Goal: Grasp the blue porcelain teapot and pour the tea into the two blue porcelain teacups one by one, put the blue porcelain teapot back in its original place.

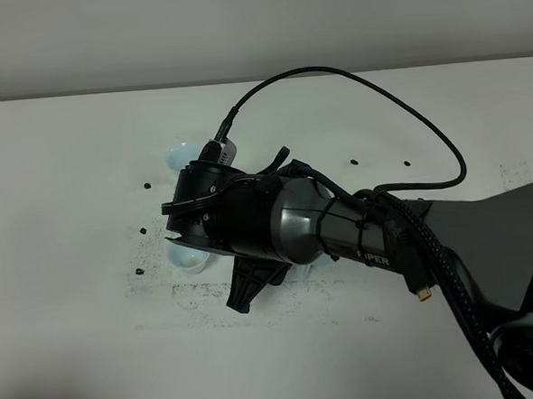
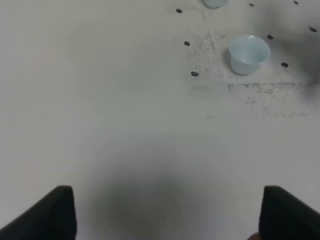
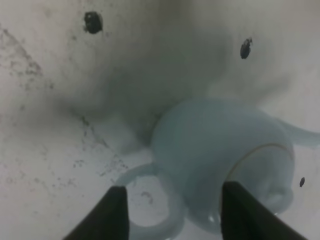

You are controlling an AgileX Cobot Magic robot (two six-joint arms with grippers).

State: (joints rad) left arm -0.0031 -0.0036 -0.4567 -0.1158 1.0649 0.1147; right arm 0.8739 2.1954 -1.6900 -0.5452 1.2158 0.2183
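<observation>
Pale-blue glossy porcelain teapot (image 3: 220, 150) sits between the spread fingers of my right hand (image 3: 172, 210), handle there, grip unclear, over white table (image 1: 66, 176) beside small pale-blue handleless teacup (image 2: 248, 53); left hand (image 2: 165, 212) open, empty.

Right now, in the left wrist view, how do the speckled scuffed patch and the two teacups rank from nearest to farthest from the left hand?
1. Speckled scuffed patch: closest to the left hand, lying short of both cups.
2. Nearer teacup: upright, just beyond the patch.
3. Farther teacup: past the first one, cut off by the picture's edge.
</observation>
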